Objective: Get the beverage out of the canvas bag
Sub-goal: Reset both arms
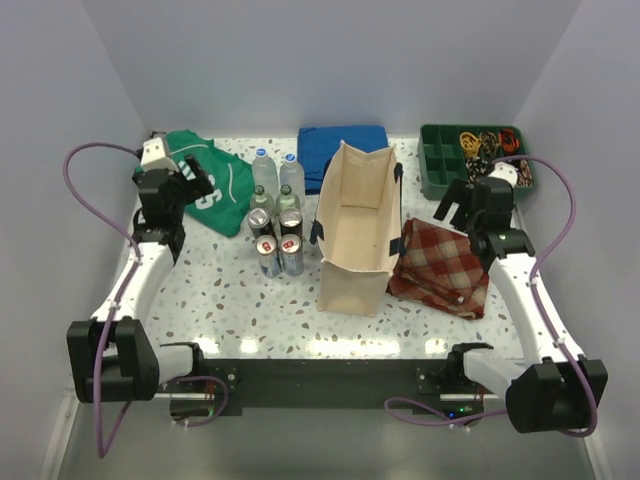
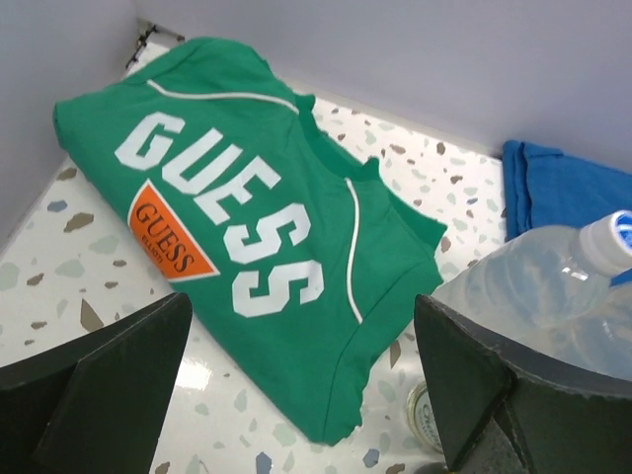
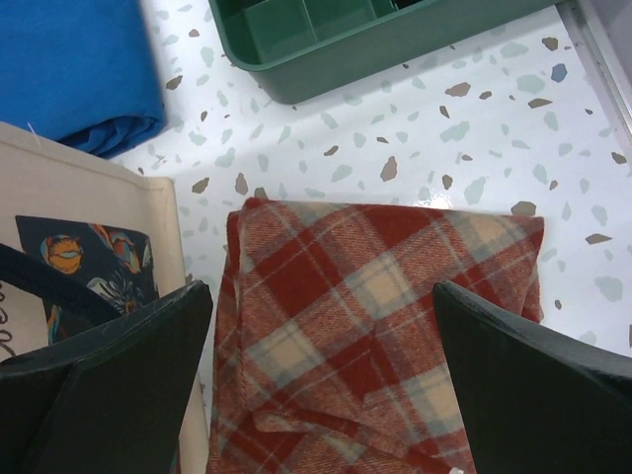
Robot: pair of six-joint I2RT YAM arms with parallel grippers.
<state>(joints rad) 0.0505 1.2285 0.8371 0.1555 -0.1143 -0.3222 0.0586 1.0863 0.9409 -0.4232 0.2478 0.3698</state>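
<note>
Both my jaws gape empty from above: left gripper (image 1: 190, 182) over the green printed shirt (image 1: 215, 185), right gripper (image 1: 457, 205) beside the upright cream canvas bag (image 1: 355, 250) mid-table, which shows no drink inside. Left wrist sees the shirt and a clear plastic bottle (image 2: 543, 296). Right wrist sees the red plaid cloth (image 3: 385, 326) just beside the bag, so I judge the removal done, with only the bag's floor left to confirm.

My left arm (image 1: 140, 275) and right arm (image 1: 522, 288) wear white shells with black joints and shoulders; a purple cable (image 1: 68, 170) loops along each. My fingers (image 2: 99, 385) are matte black wedges.
</note>
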